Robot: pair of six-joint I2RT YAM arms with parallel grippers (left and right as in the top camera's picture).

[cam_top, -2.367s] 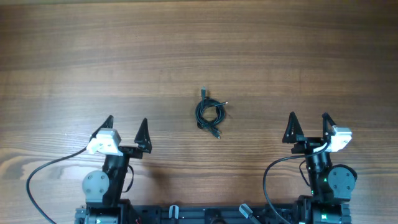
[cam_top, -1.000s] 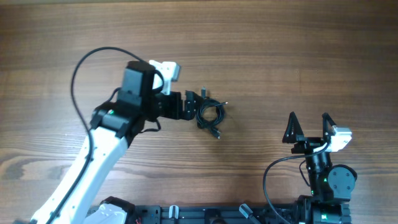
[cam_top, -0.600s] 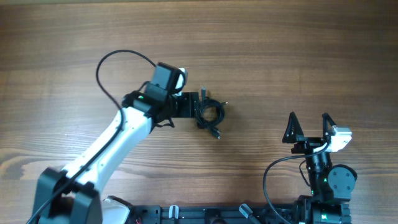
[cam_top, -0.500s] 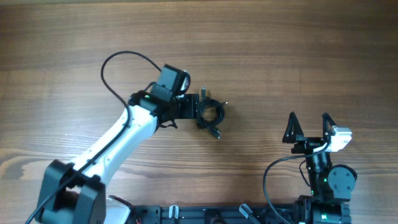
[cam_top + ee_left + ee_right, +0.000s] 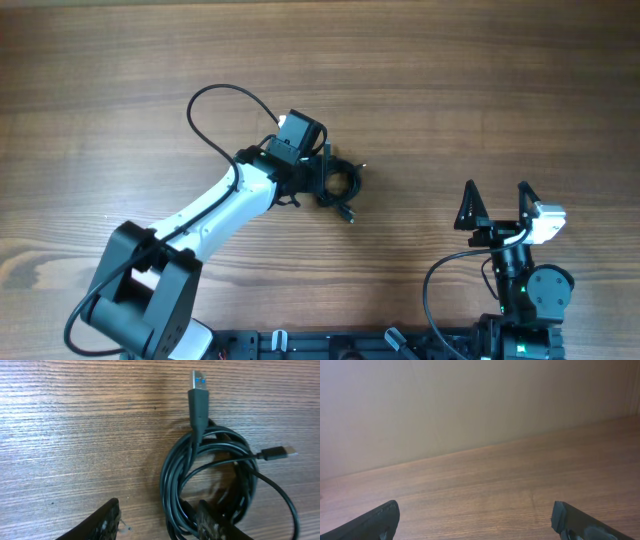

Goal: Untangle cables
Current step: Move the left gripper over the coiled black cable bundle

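the left gripper (image 5: 158,506) is down at the table (image 5: 70,430) with its two fingers standing partly apart, and it has hold of nothing. the cables (image 5: 169,485) lie as one small black coil flat on the wood, right at its tips. the coil's near strands pass through the gap between the fingers. one finger (image 5: 102,521) stays outside the coil, with bare wood between it and the cord. the other finger (image 5: 216,526) sits inside the loop, and whether it touches the strands cannot be told. ahead of the fingertips a long plug (image 5: 198,402) with a blue-tipped metal end points straight away from the pincer. a smaller plug (image 5: 274,453) sticks out to the side beyond the inner finger. the right gripper (image 5: 495,203) is well apart from the coil, near its own base, spread wide and empty.
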